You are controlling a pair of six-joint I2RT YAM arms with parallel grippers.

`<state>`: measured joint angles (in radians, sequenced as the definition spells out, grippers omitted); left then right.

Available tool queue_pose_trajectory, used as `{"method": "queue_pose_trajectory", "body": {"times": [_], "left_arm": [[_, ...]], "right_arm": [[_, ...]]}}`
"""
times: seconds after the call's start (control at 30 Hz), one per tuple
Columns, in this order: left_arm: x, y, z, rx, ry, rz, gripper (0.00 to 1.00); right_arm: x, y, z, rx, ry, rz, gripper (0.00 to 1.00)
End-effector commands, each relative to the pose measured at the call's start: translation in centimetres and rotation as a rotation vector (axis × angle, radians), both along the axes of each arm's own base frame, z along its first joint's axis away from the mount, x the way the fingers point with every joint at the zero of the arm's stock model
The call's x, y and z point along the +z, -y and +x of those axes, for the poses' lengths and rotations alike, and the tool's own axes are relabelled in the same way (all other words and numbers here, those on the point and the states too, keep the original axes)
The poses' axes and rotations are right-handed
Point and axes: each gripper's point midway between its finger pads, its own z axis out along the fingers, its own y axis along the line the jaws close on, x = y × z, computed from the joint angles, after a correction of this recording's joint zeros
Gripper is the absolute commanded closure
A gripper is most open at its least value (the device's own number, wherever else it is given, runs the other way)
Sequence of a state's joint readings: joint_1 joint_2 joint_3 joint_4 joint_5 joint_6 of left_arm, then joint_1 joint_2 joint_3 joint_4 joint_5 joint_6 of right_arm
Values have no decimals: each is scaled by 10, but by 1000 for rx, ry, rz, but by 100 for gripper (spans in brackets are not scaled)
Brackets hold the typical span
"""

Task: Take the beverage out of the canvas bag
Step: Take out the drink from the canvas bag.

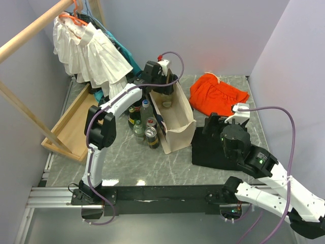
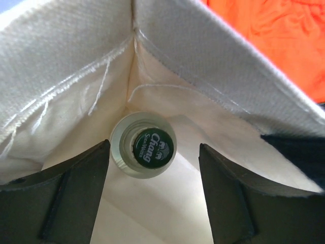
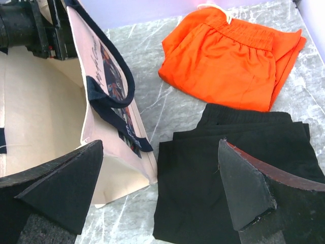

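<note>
At the boxy beige canvas bag (image 1: pixel 179 127)'s 12 o'clock end, the spread left gripper (image 2: pixel 153 151) flanks 1 green-capped bottle (image 2: pixel 144 146), its body hidden; the right gripper (image 3: pixel 160 146) gapes too.

We see the canvas bag (image 1: pixel 179 122) standing open on the marble table (image 1: pixel 132 162), its long side running near to far. The left gripper (image 1: pixel 160 81) dips into the bag's far end, and its jaws stand open. Just left of the bag huddle several bottles (image 1: pixel 139 119) and a can (image 1: pixel 151 136). To the right an orange cloth (image 1: pixel 218 94) lies far and a black cloth (image 1: pixel 208 152) nearer, with the right gripper (image 1: pixel 212 123) over the black cloth's far edge. Far left, a white garment (image 1: pixel 91 53) hangs above a wooden tray (image 1: pixel 73 127).
</note>
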<state>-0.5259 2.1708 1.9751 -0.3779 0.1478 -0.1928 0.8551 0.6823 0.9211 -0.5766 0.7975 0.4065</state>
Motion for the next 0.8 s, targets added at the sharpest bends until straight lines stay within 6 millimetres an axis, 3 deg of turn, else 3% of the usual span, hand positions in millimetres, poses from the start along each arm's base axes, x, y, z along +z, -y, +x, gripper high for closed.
{"method": "queue_pose_trajectory", "body": {"times": [0.0,0.23,0.77], "left_arm": [[30,-1,13,24,70,-71,24],[30,1,14,21,70,-75,39],[26,4,11,8,52,-87,45]], "right_arm": [[3,-3,4,-6,17,6,0],[1,-2,4,-12,17,10,0],[-2,-3,4,-9,8,1,0]]}}
